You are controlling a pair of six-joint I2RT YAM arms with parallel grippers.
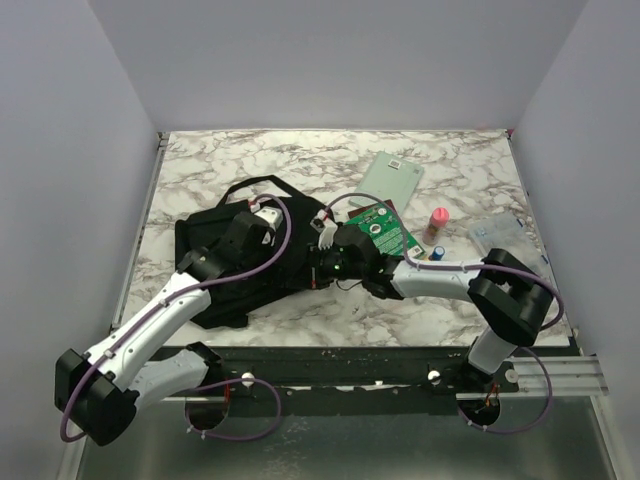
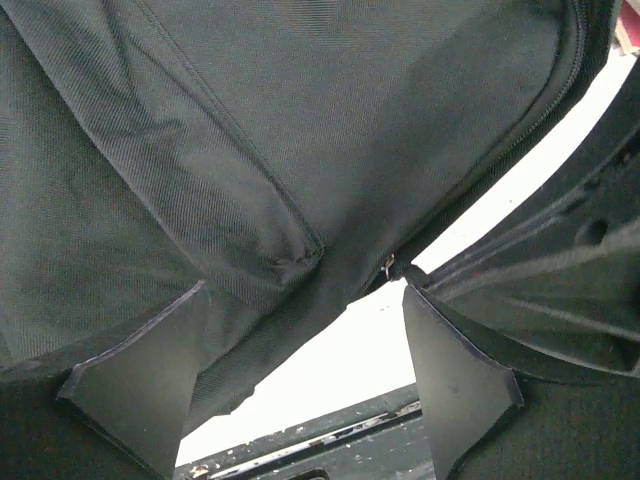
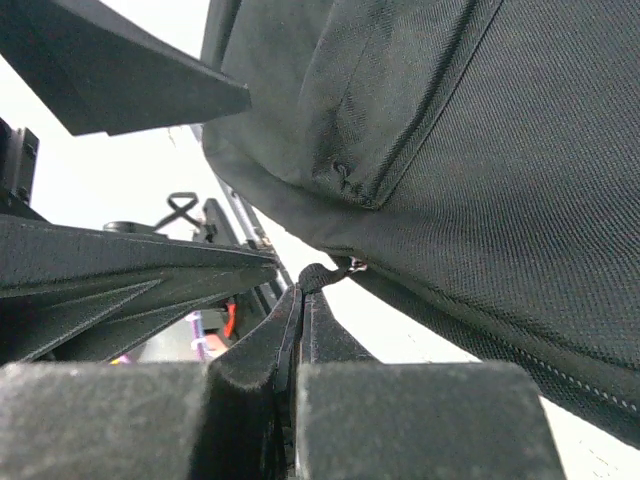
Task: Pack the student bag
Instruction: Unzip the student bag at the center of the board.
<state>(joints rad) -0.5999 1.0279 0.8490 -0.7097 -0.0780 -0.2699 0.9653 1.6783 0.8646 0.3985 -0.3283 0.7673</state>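
A marble-veined table (image 1: 480, 160) is enclosed by plain pale walls (image 1: 60, 150). The student bag (image 1: 215, 265) is laid on it. Right of the bag are seen a pale green book (image 1: 392, 180), a dark green book (image 1: 392, 235) partly covered by the right arm (image 1: 430, 275), a pink tube (image 1: 437, 222) and a clear pouch (image 1: 500, 238). The left gripper (image 2: 305, 300) is held apart against the bag's fabric; the right gripper (image 3: 303, 300) is clamped on the bag's zip pull (image 3: 320, 273).

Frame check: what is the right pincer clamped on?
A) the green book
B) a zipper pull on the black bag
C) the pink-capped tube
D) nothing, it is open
B: in the right wrist view the right pincer is shut, with the small black zipper pull pinched at its tips, right at the edge of the student bag.
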